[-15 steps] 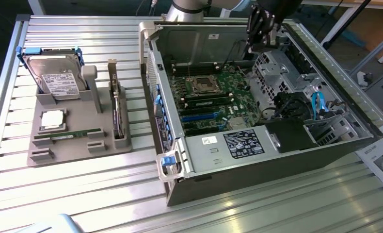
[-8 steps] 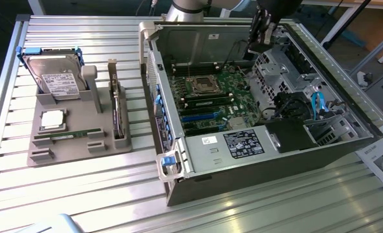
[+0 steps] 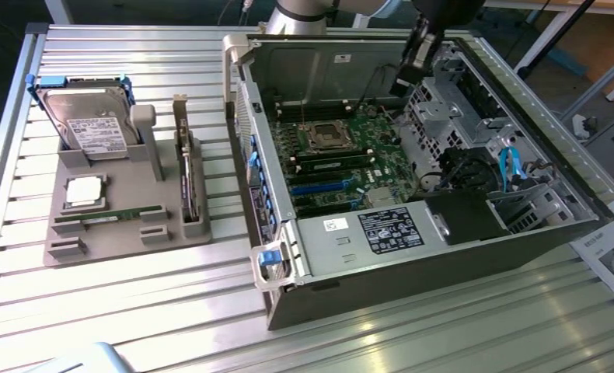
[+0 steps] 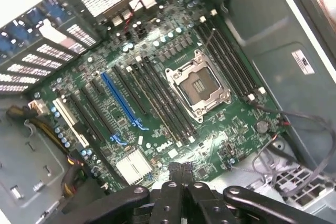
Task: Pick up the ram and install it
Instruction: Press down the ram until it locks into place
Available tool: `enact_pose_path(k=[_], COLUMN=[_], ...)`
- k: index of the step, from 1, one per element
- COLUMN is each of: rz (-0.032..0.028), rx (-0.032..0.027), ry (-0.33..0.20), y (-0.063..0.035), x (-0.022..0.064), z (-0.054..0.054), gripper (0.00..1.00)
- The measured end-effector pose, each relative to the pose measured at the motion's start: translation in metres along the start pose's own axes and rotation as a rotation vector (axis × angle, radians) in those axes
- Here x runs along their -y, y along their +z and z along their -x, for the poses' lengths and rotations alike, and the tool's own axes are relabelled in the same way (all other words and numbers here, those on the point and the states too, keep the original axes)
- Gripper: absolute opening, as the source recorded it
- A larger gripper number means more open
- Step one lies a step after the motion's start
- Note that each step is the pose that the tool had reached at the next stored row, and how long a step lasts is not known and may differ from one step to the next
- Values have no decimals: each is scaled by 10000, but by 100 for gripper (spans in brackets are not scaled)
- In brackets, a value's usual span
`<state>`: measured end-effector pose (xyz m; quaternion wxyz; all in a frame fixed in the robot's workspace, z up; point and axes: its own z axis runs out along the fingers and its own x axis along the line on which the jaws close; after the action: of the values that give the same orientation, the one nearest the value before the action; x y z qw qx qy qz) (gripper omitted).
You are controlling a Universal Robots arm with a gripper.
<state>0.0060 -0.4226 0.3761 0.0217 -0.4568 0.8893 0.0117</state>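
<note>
On the slatted metal table (image 3: 130, 311), the ram (image 3: 110, 215) stands on edge in the gray holder (image 3: 130, 241) beside the open computer case (image 3: 411, 256), looking light, stiff and fragile, best pinched by its upper edge, while the gripper (image 4: 181, 170) hovers over the motherboard (image 4: 157, 93), fingers shut and empty.
</note>
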Motion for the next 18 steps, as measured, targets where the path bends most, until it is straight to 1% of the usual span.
enact_pose_path(k=[2,8,11,13,17,18], rz=[-24,-113,-146,-186,-245,-255], rx=[0,2,3,4,5,5], ry=[497,2293,2974,3772,4987,5178], y=[0,0,0,0,1,1], x=[0,0,0,0,0,0], z=[0,0,0,0,0,0], gripper=[10,10,10,10,10,10])
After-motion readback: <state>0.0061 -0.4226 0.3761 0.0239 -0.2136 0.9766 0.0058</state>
